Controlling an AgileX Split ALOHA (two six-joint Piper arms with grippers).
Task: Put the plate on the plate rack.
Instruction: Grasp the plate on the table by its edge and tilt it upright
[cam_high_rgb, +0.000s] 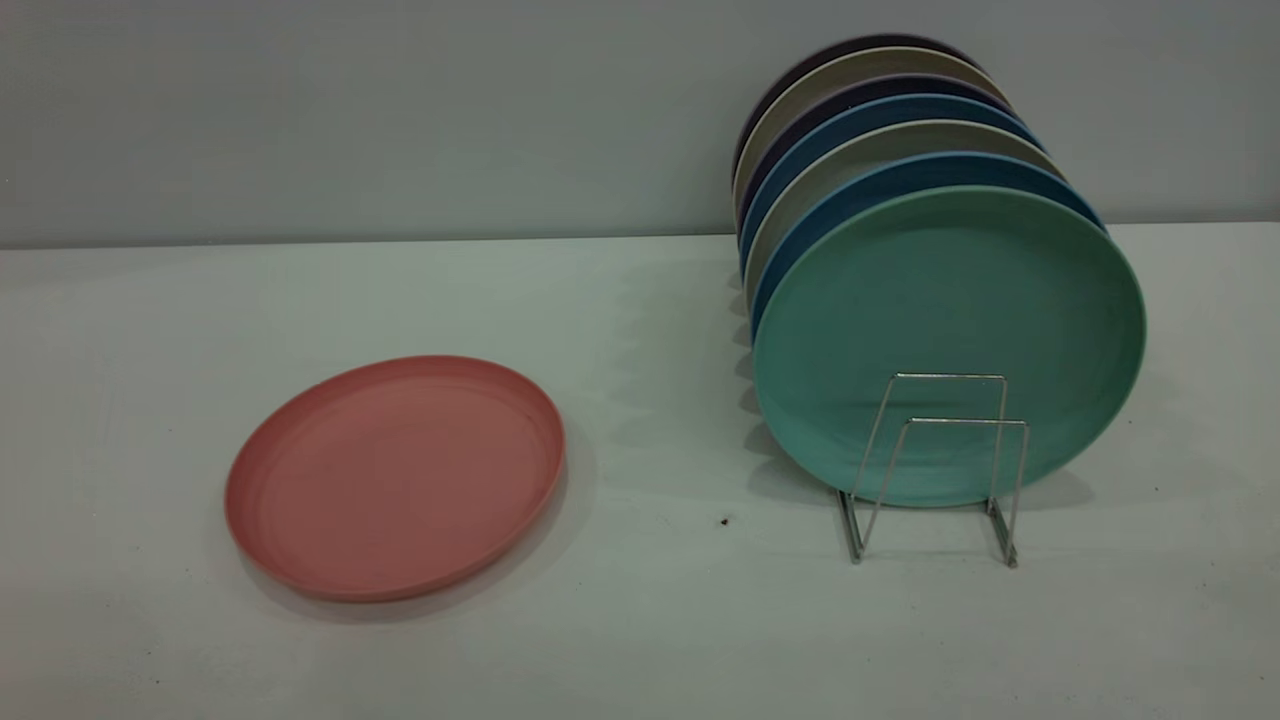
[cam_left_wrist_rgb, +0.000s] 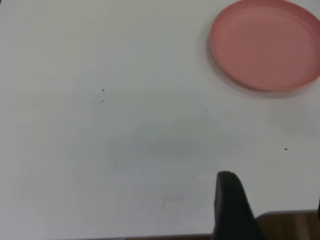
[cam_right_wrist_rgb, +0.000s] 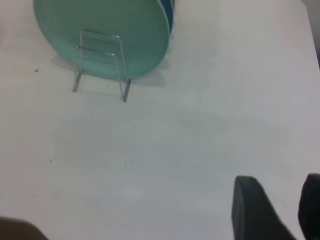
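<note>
I see a pale tabletop (cam_high_rgb: 640, 640) meeting a grey wall (cam_high_rgb: 350, 110) behind it. On the right a teal-green plate (cam_high_rgb: 950, 340) stands on edge, facing me, with blue plates (cam_high_rgb: 905, 175) and beige plates (cam_high_rgb: 880, 140) lined up behind it. A small dark speck (cam_high_rgb: 723, 521) lies on the tabletop

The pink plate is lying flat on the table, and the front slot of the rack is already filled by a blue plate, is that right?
Not quite: the plate lies flat, but the plate rack has a teal-green plate frontmost, as the exterior view shows.
</note>
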